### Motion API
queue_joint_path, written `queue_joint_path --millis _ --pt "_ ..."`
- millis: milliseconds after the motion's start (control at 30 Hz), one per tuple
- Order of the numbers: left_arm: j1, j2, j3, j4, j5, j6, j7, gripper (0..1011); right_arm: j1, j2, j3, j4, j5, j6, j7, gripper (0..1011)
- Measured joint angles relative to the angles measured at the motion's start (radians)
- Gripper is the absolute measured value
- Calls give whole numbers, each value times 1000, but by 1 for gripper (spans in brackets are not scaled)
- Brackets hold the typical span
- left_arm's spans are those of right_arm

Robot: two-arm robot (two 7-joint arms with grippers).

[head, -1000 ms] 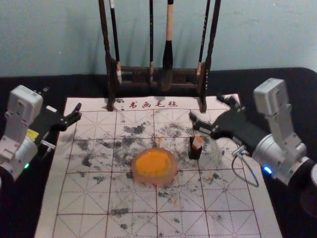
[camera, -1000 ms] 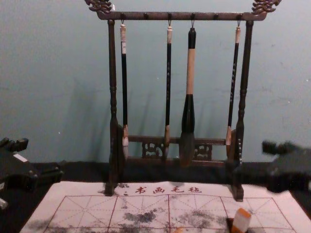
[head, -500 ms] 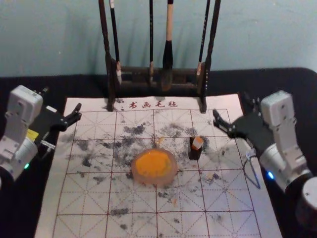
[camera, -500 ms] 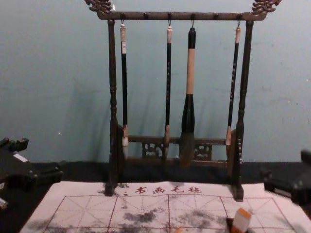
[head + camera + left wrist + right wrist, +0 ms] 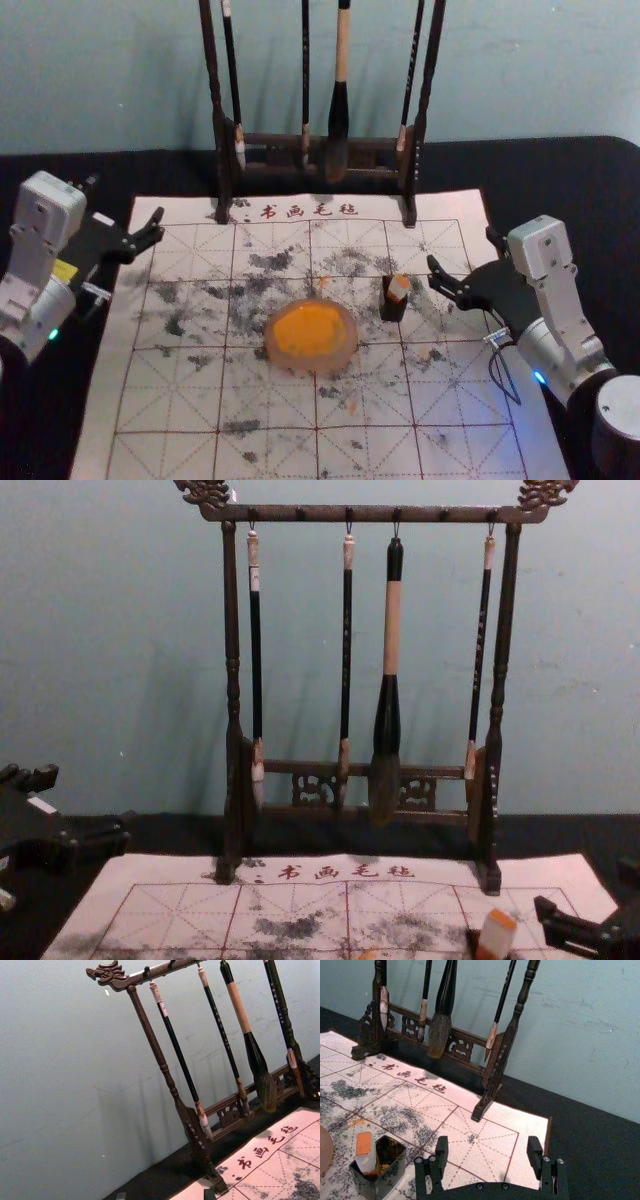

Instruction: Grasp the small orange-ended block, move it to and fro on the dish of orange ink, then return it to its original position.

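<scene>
Right end effector (image 5: 465, 258), spread and empty, is hovering at three o'clock from the block (image 5: 398, 288); the left end effector (image 5: 120, 208), also spread and empty, is idling at ten o'clock. The brush stand (image 5: 270, 142) is standing at twelve. A mat (image 5: 165, 405) is lying beneath the ink dish (image 5: 346, 352), probably catching drips. At the dish's two o'clock, a cup (image 5: 392, 310) is propping the block orange end up, likely for easy grasping.
</scene>
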Motion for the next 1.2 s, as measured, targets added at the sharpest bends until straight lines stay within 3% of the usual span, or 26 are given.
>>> queue_joint_path --millis 1200 --pt "0 0 0 0 0 0 0 1001 1 2 0 -6 4 -6 -3 1003"
